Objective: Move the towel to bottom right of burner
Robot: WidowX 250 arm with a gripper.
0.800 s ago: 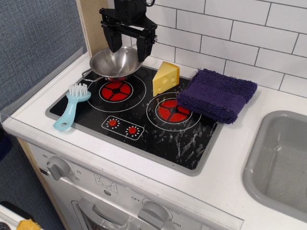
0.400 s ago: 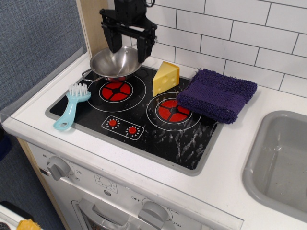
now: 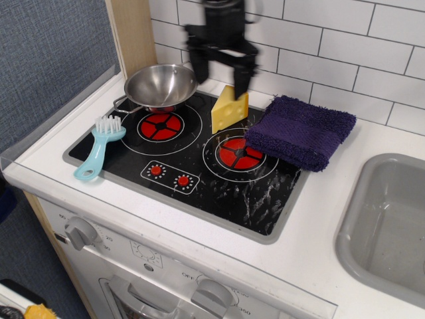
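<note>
The dark purple towel (image 3: pixel 301 131) lies folded at the back right of the black burner (image 3: pixel 192 159), overlapping its right rim and the edge of the right ring. My gripper (image 3: pixel 220 76) hangs open and empty above the back edge of the cooktop, just behind the yellow cheese wedge (image 3: pixel 229 108). It is to the left of the towel and apart from it. Its image is blurred by motion.
A steel bowl (image 3: pixel 160 86) sits at the burner's back left corner. A light blue brush (image 3: pixel 100 146) lies on the left edge. A grey sink basin (image 3: pixel 388 226) is at the right. White tiled wall runs behind.
My gripper has moved right, from above the steel bowl to behind the cheese wedge. The towel, bowl, cheese and brush have not moved.
</note>
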